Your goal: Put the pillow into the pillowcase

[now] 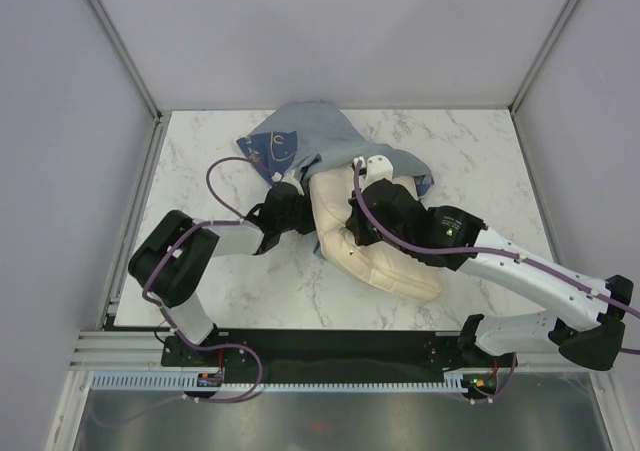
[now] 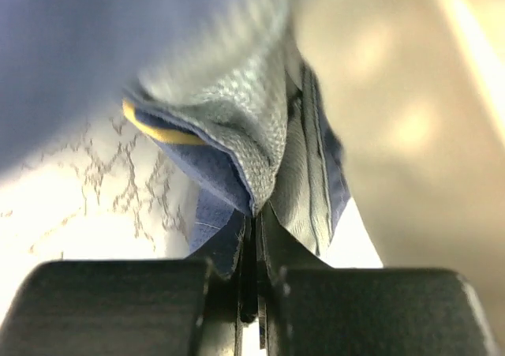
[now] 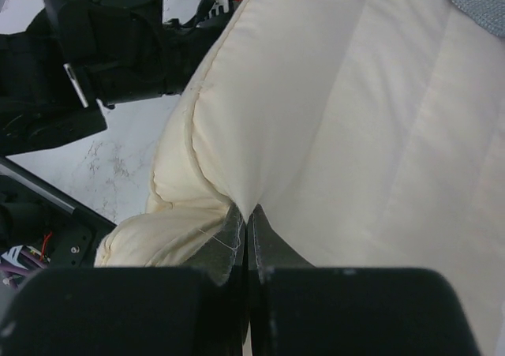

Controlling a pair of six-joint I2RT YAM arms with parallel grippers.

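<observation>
1. Top view: the pillow [image 1: 385, 266] is held up bent over the table [image 1: 480, 161], with its far end at the mouth of the pillowcase [image 1: 300, 136].
2. Left wrist view: the left gripper [image 2: 256, 214] is clenched on the pillowcase hem, beside the pillow.
3. Right wrist view: the right gripper [image 3: 243, 214] is clenched on a pillow fold.

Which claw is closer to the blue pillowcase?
Left. The left claw is shut on the edge of the pillowcase, touching it. The right claw pinches a fold of the cream pillow instead.
</observation>
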